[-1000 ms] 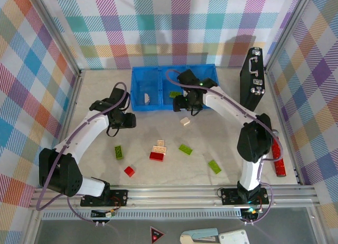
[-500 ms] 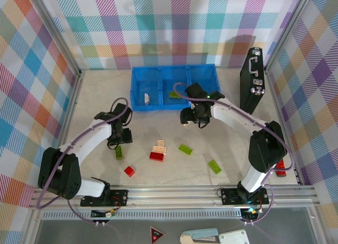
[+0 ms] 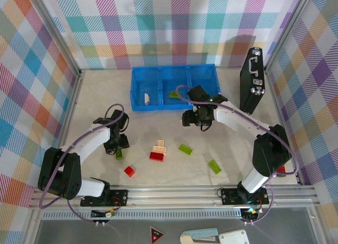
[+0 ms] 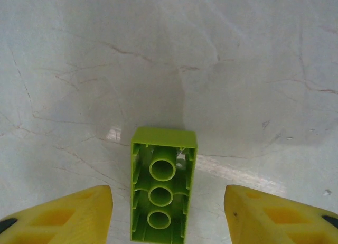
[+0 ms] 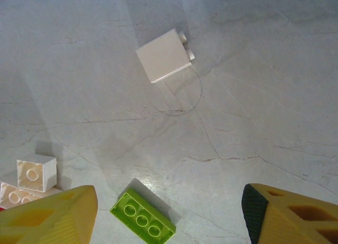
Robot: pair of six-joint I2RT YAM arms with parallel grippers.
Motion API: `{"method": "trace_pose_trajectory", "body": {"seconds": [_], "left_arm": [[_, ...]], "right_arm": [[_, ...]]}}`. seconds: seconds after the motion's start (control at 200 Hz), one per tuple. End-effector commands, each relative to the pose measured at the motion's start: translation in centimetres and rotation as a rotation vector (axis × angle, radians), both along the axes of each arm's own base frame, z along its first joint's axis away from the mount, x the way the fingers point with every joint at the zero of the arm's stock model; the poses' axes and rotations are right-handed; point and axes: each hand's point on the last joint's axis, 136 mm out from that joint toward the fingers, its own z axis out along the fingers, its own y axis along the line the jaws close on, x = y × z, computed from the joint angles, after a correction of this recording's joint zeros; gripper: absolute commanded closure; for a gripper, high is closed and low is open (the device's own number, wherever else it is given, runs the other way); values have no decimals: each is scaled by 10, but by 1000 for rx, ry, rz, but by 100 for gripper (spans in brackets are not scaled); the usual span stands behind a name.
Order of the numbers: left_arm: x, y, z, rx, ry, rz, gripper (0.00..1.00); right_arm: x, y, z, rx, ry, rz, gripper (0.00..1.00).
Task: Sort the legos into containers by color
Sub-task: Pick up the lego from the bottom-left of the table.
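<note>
Yellow left fingers [image 4: 63, 215], apart, have dropped astride an upturned green brick [image 4: 162, 194] on the bench [image 4: 237, 69]; right fingers [image 5: 50, 215], apart too, have left the blue tray [image 3: 133, 91] for a white brick [image 5: 163, 55]. Two pickups look imminent.

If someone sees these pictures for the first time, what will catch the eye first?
The bright blue tray at the far middle of the table stands out first. In the left wrist view, a lime green brick lies underside up between the open yellow fingers of the left gripper. Some red and cream bricks lie together near the table's middle.
</note>
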Motion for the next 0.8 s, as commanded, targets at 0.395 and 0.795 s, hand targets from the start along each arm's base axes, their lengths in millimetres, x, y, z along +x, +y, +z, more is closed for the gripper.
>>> {"method": "trace_pose_trajectory", "body": {"seconds": [0.395, 0.795], "left_arm": [[-5, -8, -24, -92, 6, 40, 51], [-4, -11, -23, -110, -2, 28, 64]], "right_arm": [[-4, -3, 9, 6, -16, -1, 27], [-6, -5, 12, 7, -19, -3, 27]]}}
